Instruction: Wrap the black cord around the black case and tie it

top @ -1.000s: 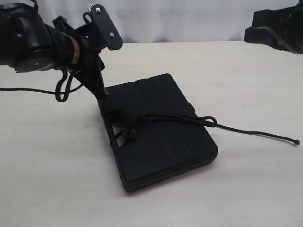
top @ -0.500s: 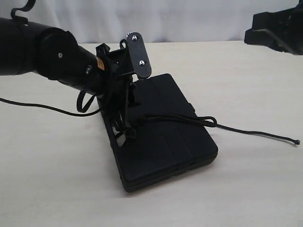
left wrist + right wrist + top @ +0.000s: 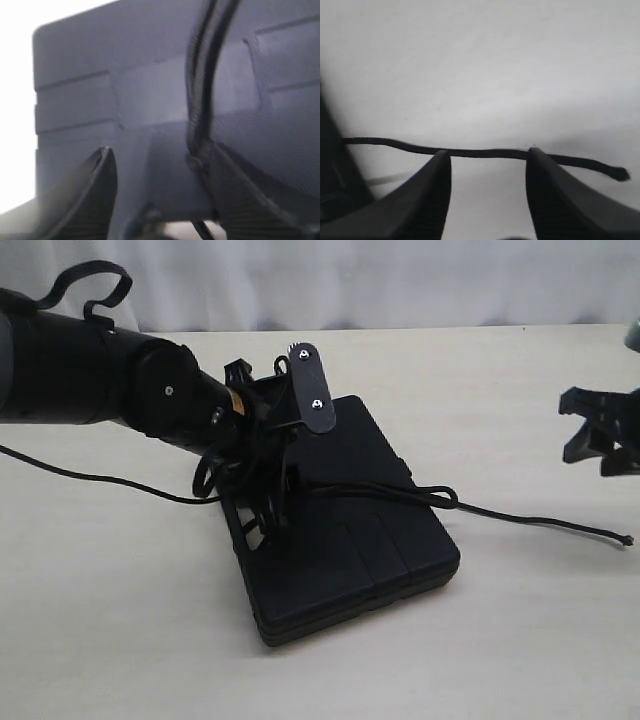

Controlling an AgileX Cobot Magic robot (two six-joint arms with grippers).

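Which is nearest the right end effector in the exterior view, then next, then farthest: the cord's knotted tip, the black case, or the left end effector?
1. black cord's knotted tip, far right on the table, near the right end effector.
2. black case, mid-table.
3. left end effector, at the case's left edge.

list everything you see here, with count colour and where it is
case: one, black, flat on the table, mid-scene
cord: one, black, across the case lid, bunched near its handle edge, free end trailing on the table to the right
table: one, pale beige, under everything
backdrop: one, whitish, behind the table
cable: one, thin black, on the table at the left, running to the left arm
left claw: one, black, open, down over the case by the cord
right claw: one, black, open, above the cord's free end, holding nothing
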